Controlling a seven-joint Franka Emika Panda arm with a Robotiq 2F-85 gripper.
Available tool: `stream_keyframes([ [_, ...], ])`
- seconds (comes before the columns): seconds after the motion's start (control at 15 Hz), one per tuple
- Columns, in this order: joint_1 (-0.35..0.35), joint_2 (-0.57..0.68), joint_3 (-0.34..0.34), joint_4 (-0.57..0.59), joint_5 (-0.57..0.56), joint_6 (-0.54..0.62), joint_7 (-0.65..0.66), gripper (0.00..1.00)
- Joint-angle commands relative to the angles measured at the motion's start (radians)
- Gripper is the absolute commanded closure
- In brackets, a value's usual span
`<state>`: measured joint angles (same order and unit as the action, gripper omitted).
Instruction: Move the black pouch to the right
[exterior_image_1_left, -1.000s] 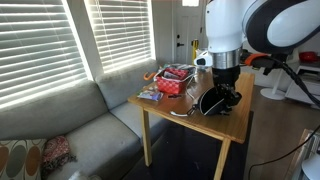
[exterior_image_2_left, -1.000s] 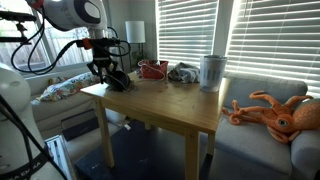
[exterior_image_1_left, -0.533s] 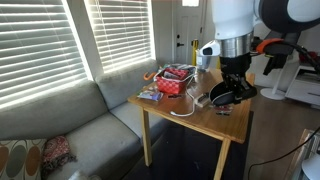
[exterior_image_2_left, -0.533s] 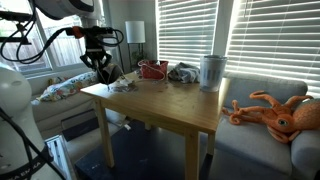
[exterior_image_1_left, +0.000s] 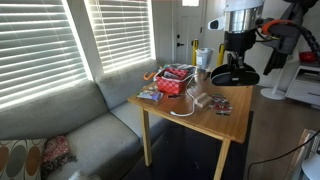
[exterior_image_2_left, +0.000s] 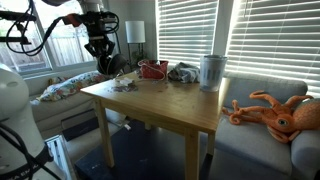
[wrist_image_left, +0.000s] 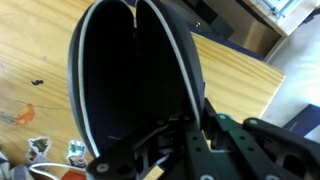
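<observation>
Change since a second ago: the black pouch (exterior_image_1_left: 235, 77) was lying on the wooden table (exterior_image_1_left: 192, 122) under the arm. Now it is off the wood entirely, held up in the air over the table's edge on the arm's side, above the small dark card-like item (exterior_image_1_left: 221, 107) that stays on the surface. The Robotiq gripper (exterior_image_1_left: 237, 64) has risen with it, jaws clamped on the pouch. In the wrist view the fingers (wrist_image_left: 215, 135) bite its near edge and the black body fills the middle of the frame. So grasp and lift look done; what is left is the carry to the right and the set-down. Orientation: in an exterior view the pouch hangs as a wide oval, long axis roughly level and across the picture, though it is small there, so tilt is hard to call. In the wrist view the pale seam line runs away from the fingers, rounded end pointing away from the gripper. The red patterned container (exterior_image_1_left: 175, 80) and white cable (exterior_image_1_left: 186, 108) are untouched.
</observation>
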<state>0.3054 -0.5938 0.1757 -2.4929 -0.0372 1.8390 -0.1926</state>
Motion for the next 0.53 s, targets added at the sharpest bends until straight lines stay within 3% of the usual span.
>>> stream_keyframes([
  [0.0,-0.071,-0.056,-0.071,-0.004,0.02,0.018,0.039,0.95],
  [0.47,-0.252,-0.073,-0.227,-0.005,0.026,0.103,0.077,0.95],
])
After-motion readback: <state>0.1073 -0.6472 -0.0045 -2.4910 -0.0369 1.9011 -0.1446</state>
